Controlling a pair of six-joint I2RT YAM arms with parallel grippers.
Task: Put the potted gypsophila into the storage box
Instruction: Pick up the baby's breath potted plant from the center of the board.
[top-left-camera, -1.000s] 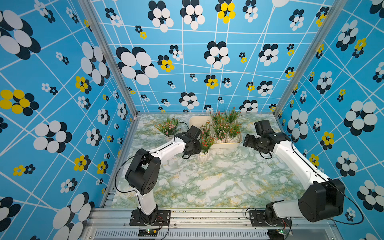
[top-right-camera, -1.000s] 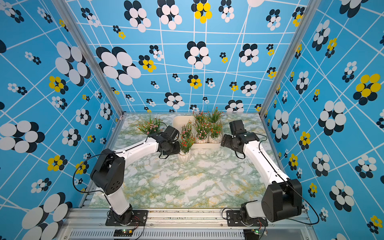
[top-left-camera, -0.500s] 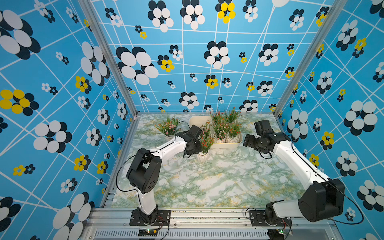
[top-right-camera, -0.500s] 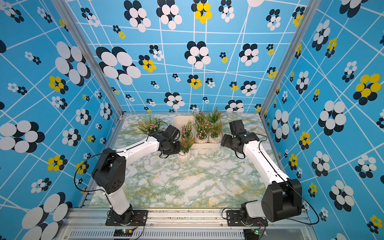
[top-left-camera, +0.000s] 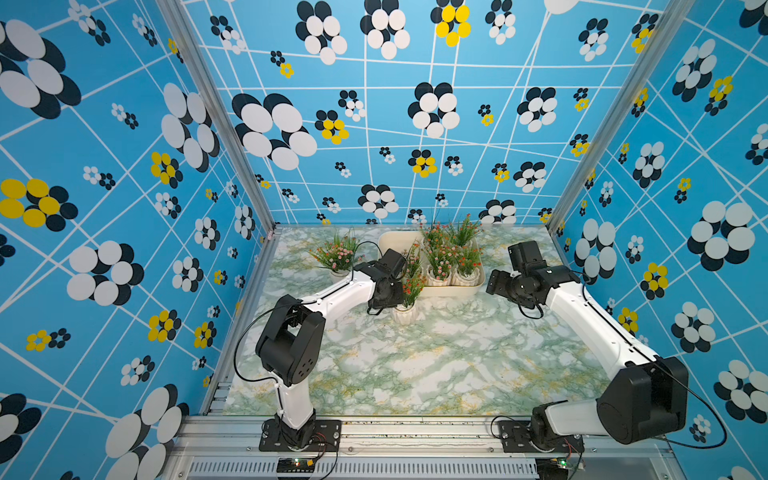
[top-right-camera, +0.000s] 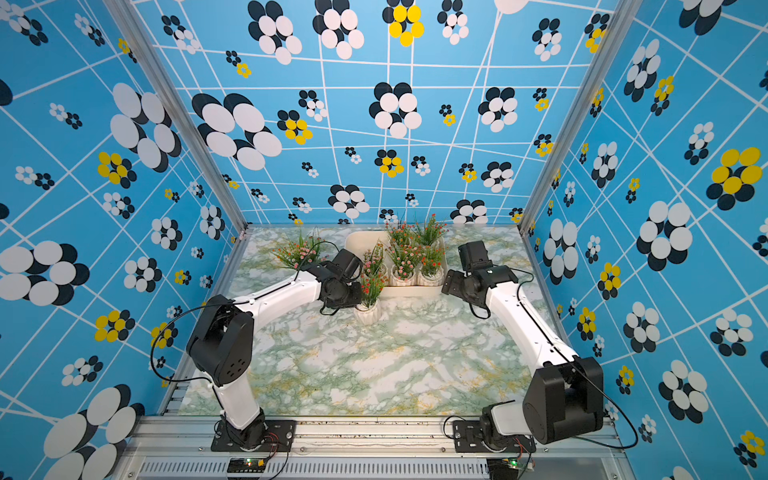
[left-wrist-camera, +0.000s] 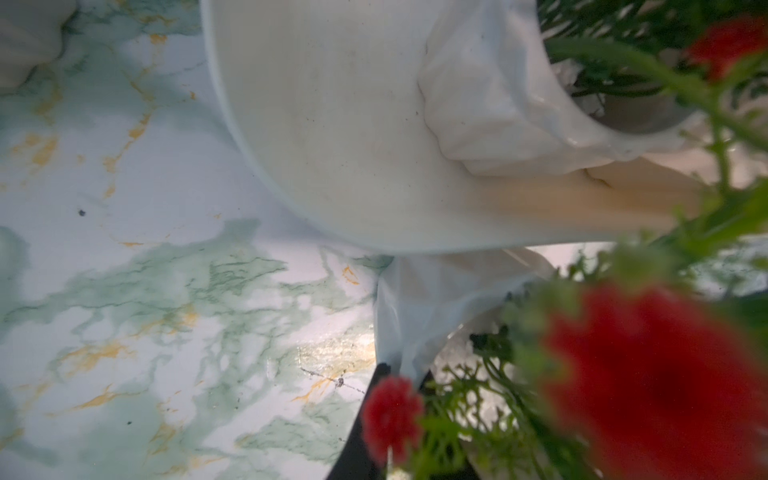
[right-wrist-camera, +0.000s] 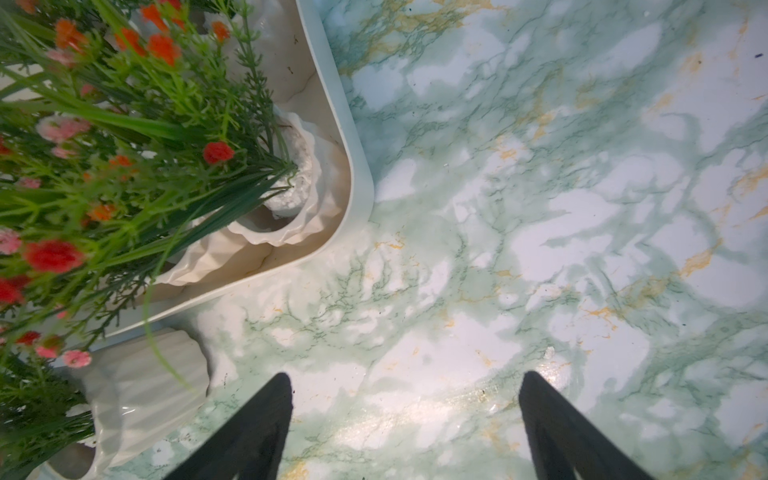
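The potted gypsophila (top-left-camera: 404, 314), (top-right-camera: 367, 312) is a white ribbed pot with red flowers, standing on the marble table just in front of the storage box (top-left-camera: 453, 292), (top-right-camera: 412, 293). My left gripper (top-left-camera: 395, 293), (top-right-camera: 354, 293) reaches it from the left and is shut on the pot's rim. The left wrist view shows the pot wall (left-wrist-camera: 415, 299) pinched between the two black fingers of that gripper (left-wrist-camera: 401, 374), with the cream box (left-wrist-camera: 332, 124) beyond. My right gripper (top-left-camera: 494, 283), (right-wrist-camera: 405, 386) hangs open over bare table right of the box (right-wrist-camera: 358, 178).
Several potted plants stand inside the box (top-left-camera: 451, 266), filling its right half. Another pot with pink flowers (top-left-camera: 338, 261), (top-right-camera: 300, 254) stands on the table left of the box. Blue patterned walls close in the table on three sides.
The left gripper's jaws have closed onto the pot's rim. The pot stands where it was, and the right arm has not moved.
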